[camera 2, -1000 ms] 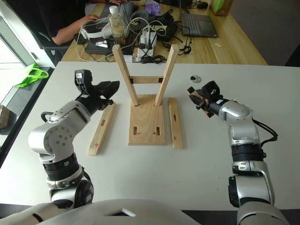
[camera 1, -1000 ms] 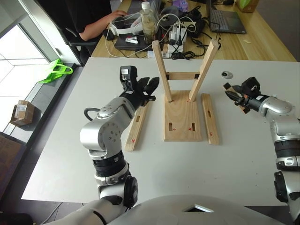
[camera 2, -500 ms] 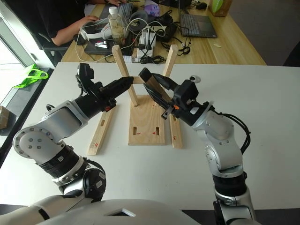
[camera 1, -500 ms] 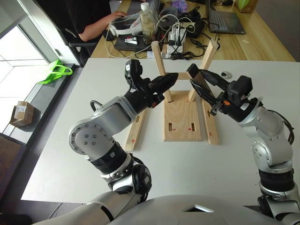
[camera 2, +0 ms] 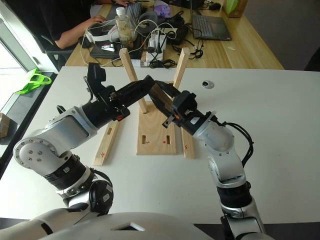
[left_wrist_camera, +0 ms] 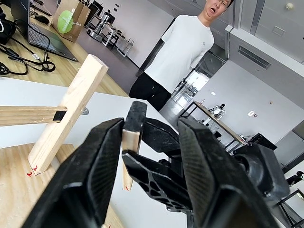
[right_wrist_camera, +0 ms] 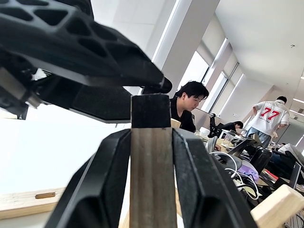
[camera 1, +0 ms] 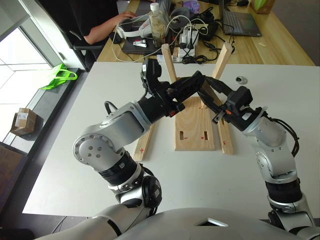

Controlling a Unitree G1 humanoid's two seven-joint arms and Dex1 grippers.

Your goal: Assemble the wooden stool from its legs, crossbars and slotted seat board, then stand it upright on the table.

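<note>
We see the short crossbar (right_wrist_camera: 152, 180) pinched by the right end effector (right_wrist_camera: 152, 137) above the 12 o'clock end of the seat board (camera 1: 195, 141), with the left end effector (left_wrist_camera: 149, 126) spread around its tip. The board lies flat on the surface (camera 1: 65, 150), one loose leg (camera 1: 145, 137) at its 9 o'clock, another (camera 1: 224, 131) at 3 o'clock.

Cluttered wooden desk (camera 1: 280, 50); bright window (camera 1: 12, 55); grey floor (camera 1: 50, 100)

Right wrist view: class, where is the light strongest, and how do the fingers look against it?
Right wrist view: brightest at the windows behind; the right gripper's fingers, shut on the crossbar, stand dark against them. Left eye view: daylight glares through the window at left.
</note>
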